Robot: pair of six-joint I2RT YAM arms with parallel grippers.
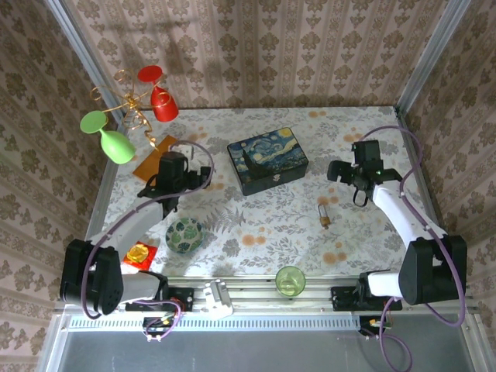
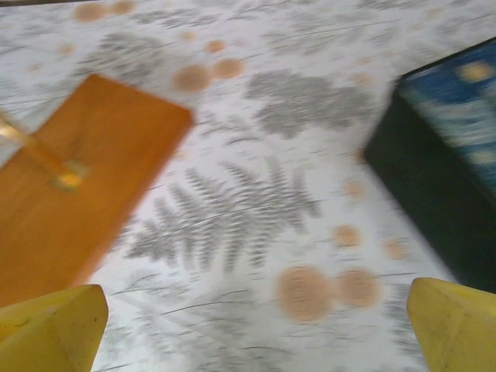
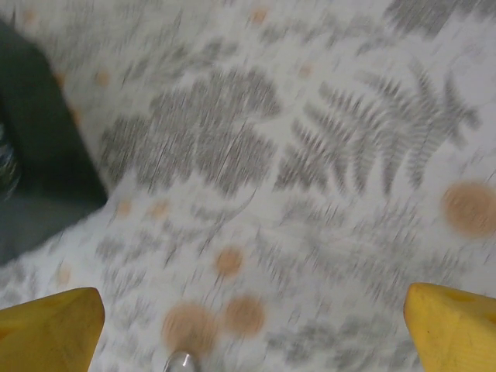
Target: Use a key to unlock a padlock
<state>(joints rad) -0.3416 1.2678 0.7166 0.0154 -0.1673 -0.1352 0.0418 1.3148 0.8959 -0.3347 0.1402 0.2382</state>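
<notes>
Your padlock (image 1: 324, 218) lies flat on the table (image 1: 263, 221), toward its right edge and close to the right gripper (image 3: 249, 333), so that arm suits it. The right and left gripper (image 2: 249, 333) both stand wide apart and empty, ready to grasp.

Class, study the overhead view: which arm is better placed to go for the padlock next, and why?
Right. The padlock lies close to the right gripper, which is open and empty. The left gripper, also open, sits far off by the orange board, beyond the painted box.
</notes>
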